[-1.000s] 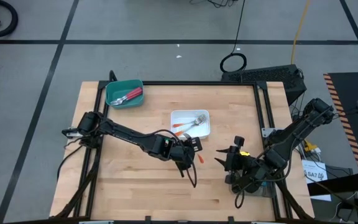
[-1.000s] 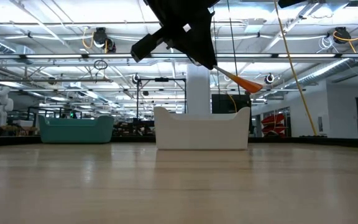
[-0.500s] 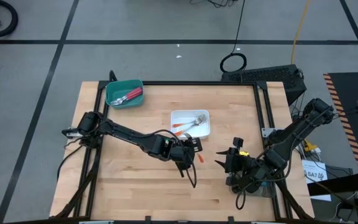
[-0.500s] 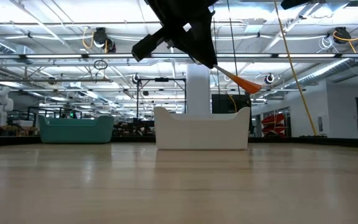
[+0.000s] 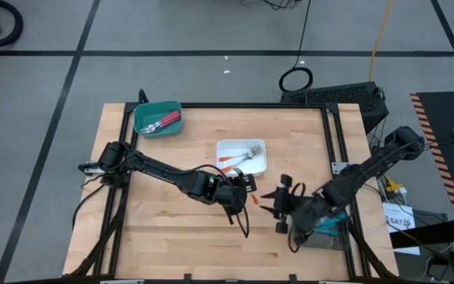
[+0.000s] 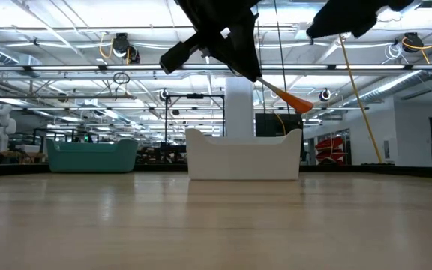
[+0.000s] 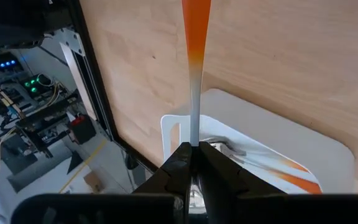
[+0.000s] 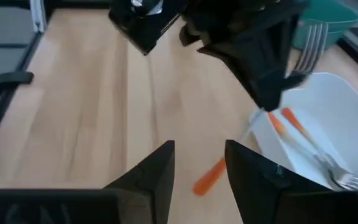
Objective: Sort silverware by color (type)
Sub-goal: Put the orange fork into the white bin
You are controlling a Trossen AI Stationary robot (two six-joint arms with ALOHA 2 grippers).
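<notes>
Two trays are seen on the wooden counter (image 5: 172,229) from above: a teal tray (image 5: 158,117) at the 10 o'clock corner and a white tray (image 5: 241,156) near the centre. Red-handled silverware (image 5: 164,121) is piled in the teal tray, too overlapped to be counted. Orange-handled pieces (image 5: 235,162) are laid in the white tray; two orange handles can be made out in the right wrist view, with fork heads beside them, though an exact count cannot be given.

One orange-handled fork (image 5: 254,201) is held off the counter by the left claw (image 5: 240,192), just outside the white tray's 6 o'clock edge. The claw is clamped shut on the fork's metal neck, as the left wrist view shows, and the orange handle is pointed away from the claw towards 4 o'clock. In the low view the fork (image 6: 287,97) is seen tilted, well above the counter surface and above the white tray's rim (image 6: 244,154).

The right claw (image 5: 273,210) is held with its fingers apart and nothing between them, at 4 o'clock of the white tray, just beside the fork's handle tip.

The counter's 6 to 9 o'clock portion is left bare, as is the strip between the two trays.
</notes>
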